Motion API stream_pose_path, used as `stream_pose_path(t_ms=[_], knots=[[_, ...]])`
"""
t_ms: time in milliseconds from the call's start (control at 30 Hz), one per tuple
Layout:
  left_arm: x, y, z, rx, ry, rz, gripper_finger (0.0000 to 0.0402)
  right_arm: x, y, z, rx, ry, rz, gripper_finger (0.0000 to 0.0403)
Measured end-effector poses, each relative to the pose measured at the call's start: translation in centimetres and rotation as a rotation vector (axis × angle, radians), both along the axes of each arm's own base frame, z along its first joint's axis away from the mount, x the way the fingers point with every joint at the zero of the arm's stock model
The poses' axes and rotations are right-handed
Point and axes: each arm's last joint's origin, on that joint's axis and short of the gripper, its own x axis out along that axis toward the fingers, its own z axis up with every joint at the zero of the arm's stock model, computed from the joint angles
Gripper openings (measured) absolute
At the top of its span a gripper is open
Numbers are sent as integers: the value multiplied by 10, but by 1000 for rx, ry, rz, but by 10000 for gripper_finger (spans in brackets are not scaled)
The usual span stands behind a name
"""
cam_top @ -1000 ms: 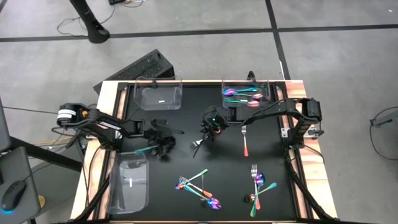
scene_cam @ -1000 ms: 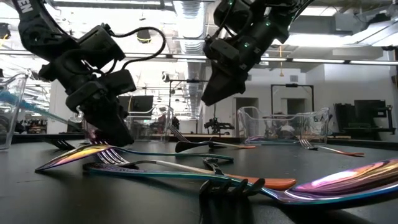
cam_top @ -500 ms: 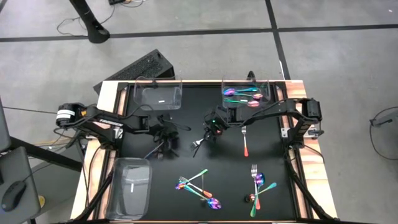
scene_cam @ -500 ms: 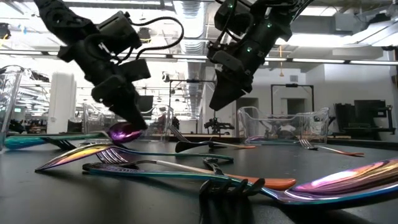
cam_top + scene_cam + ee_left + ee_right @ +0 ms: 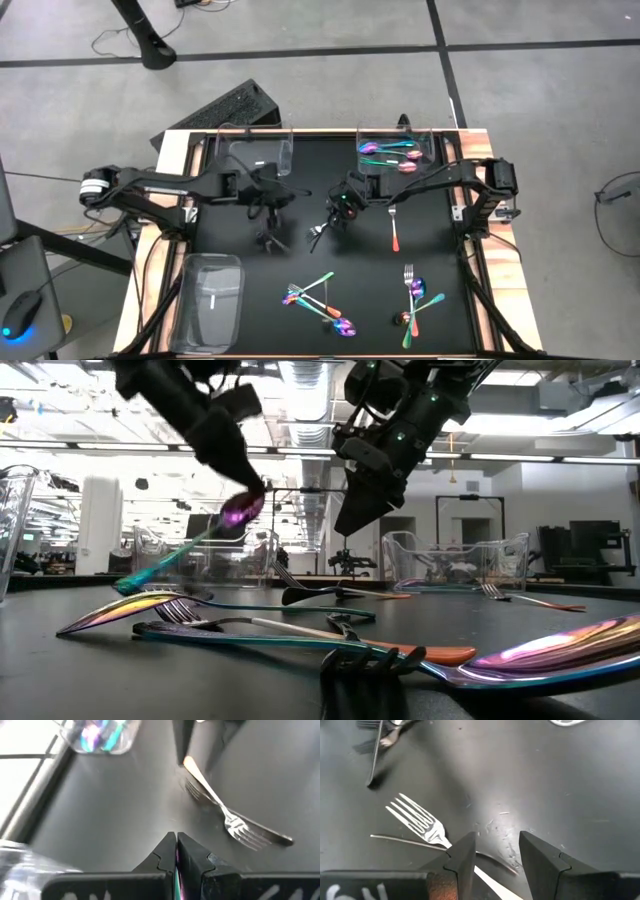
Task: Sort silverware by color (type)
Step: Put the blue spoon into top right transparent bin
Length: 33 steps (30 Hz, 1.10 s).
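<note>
Now the shiny purple-and-teal spoon (image 5: 236, 512) is up in the air – a second ago it was low down by the table, and half a second ago its round end was only just off the black top. The left gripper (image 5: 176, 851) has it. Its two fingers are squeezed tight together, and in the left wrist view we can see a thin strip of rainbow colour pinched between them. In the low view the spoon hangs on a slant, purple bowl up high and teal handle pointing down toward the table.

From above, the left arm has swung across toward the middle and now sits just in front of the far-left clear tray (image 5: 225, 150). The other rainbow pieces lie in the far-right tray (image 5: 435, 145), so we think the spoon has a way to go before it can be let go.

The right gripper (image 5: 496, 840) hovers near the middle of the table with its fingers spread open, right above a silver fork (image 5: 420, 822) that lies across a thin dark piece – it holds nothing.

More silverware waits on the table: a coppery fork (image 5: 394, 232) on the right side, and two mixed little heaps (image 5: 320, 300) near the front edge, so the sorting is far from done
</note>
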Motion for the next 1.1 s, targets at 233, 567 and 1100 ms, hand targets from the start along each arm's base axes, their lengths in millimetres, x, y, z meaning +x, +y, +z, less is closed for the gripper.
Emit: stream_pose_path(t_ms=[233,567,1100], knots=[[-17,1,54,153,-149,59,0,-1,-1,0,-38,13,-4,171],[-15,9,77,200,-348,28,0,6,-1,41,-141,-275,-2,172],[-11,9,86,197,-460,-13,0,38,-21,37,-81,-629,37,201]])
